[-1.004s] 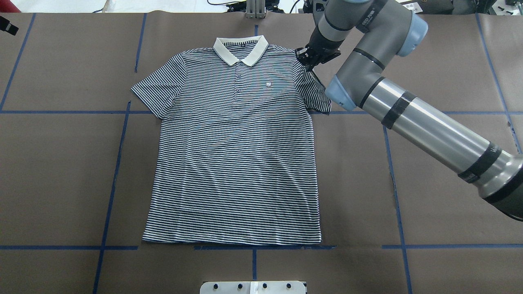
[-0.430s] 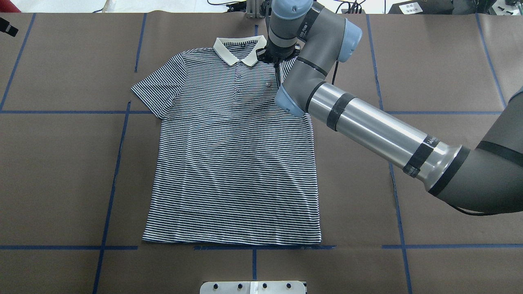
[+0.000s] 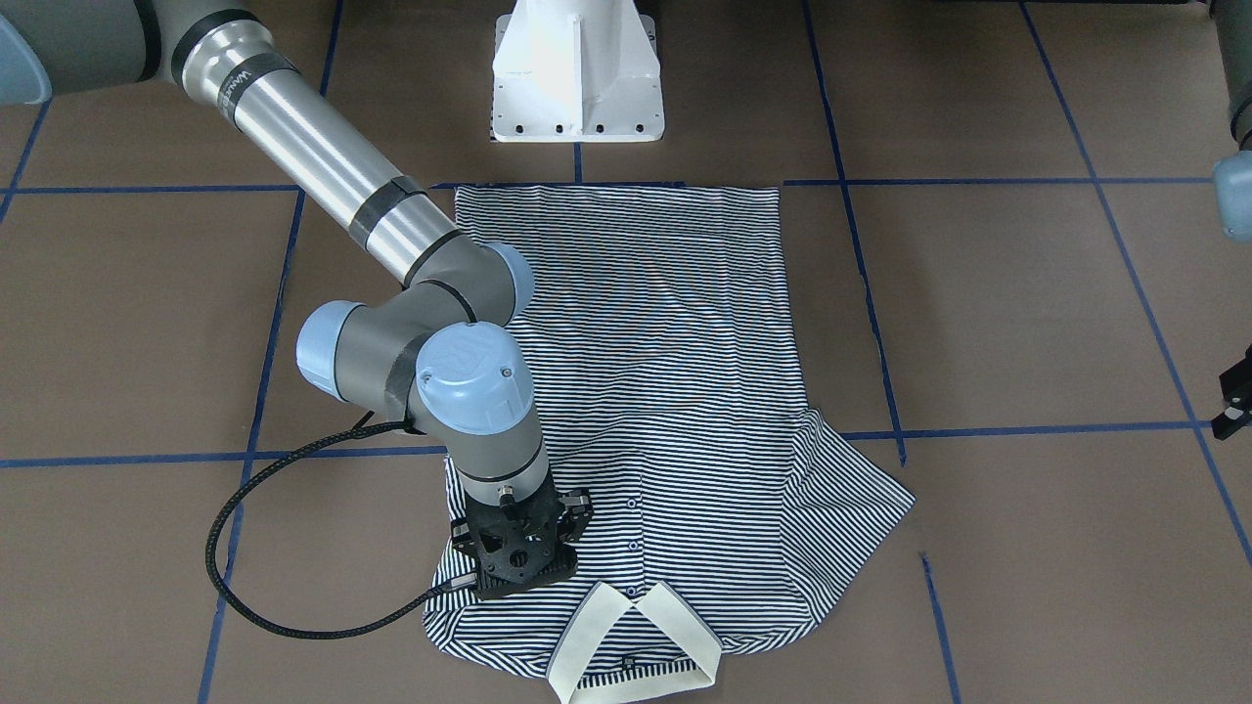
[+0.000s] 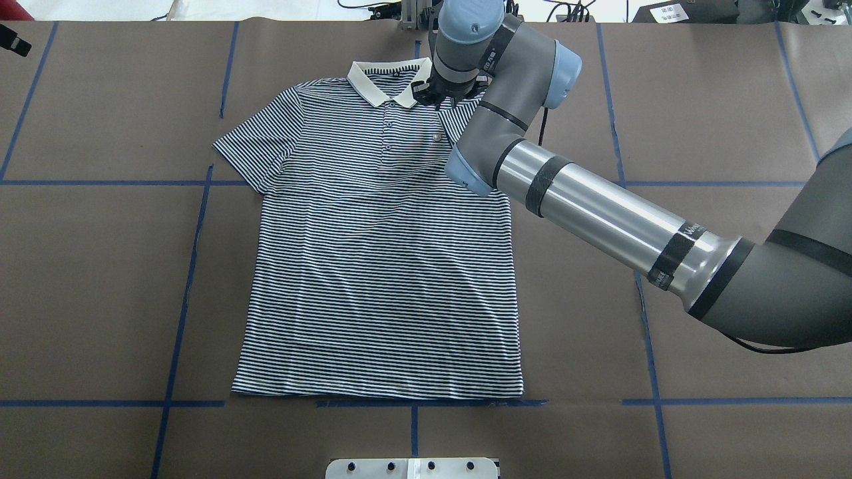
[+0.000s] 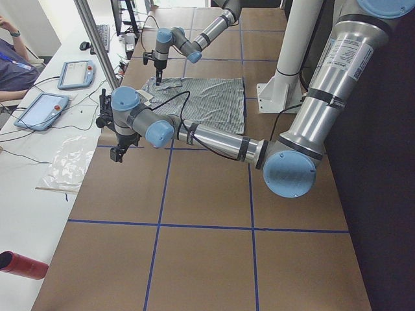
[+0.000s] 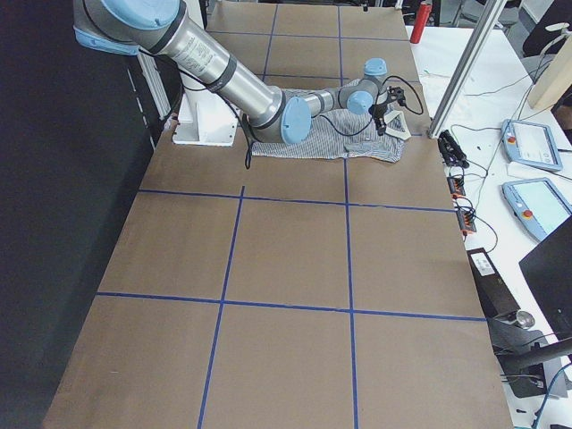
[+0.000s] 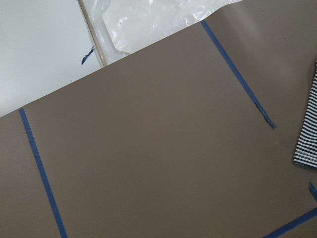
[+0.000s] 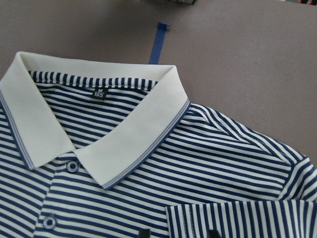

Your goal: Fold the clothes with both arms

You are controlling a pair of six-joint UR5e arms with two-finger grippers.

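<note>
The striped polo shirt (image 4: 373,266) lies flat and face up on the brown table, cream collar (image 4: 373,76) at the far side. My right gripper (image 4: 432,98) stands just over the chest beside the collar (image 3: 626,626). The right sleeve (image 8: 247,220) is folded in over the chest below it. In the right wrist view two dark fingertips (image 8: 213,233) show apart at the bottom edge, so it looks open. The other sleeve (image 4: 256,143) lies spread out. My left gripper (image 5: 117,154) hangs over bare table far to the left. It is open.
Blue tape lines (image 4: 193,266) grid the table. The white pedestal base (image 3: 577,78) stands at the near hem. A black cable (image 3: 235,548) loops beside the right wrist. A plastic sheet (image 5: 68,162), tablets (image 5: 42,110) and a seated person (image 5: 13,58) are beyond the far edge.
The right gripper swept left from the shirt's right shoulder to beside the collar, carrying the sleeve over the chest. In the last 0.4 s it barely moved.
</note>
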